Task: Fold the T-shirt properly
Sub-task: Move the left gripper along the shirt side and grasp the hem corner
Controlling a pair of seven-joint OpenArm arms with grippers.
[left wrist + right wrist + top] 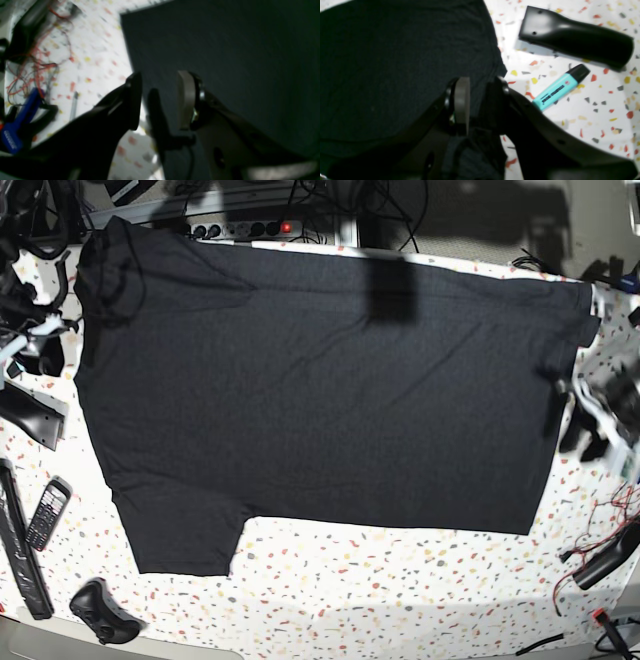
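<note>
Your T-shirt [330, 390] lies flat across the tabletop [400, 580], long axis running edge to edge. Both the left gripper [160, 100] and right gripper [481, 105] stand with jaws apart over opposite shirt edges, the left one lower, holding nothing.

The T-shirt [320, 390] lies spread flat on the desk [400, 600] and covers most of it. In the base view a phone [46, 514] lies on the desk left of the shirt. The left tool [160, 100] is at the shirt's right edge, and the right tool [480, 105] is at its left edge, over the cloth. A marker pen [560, 87] lies beside the right tool, with a handle-shaped part [575, 37] near it.
</note>
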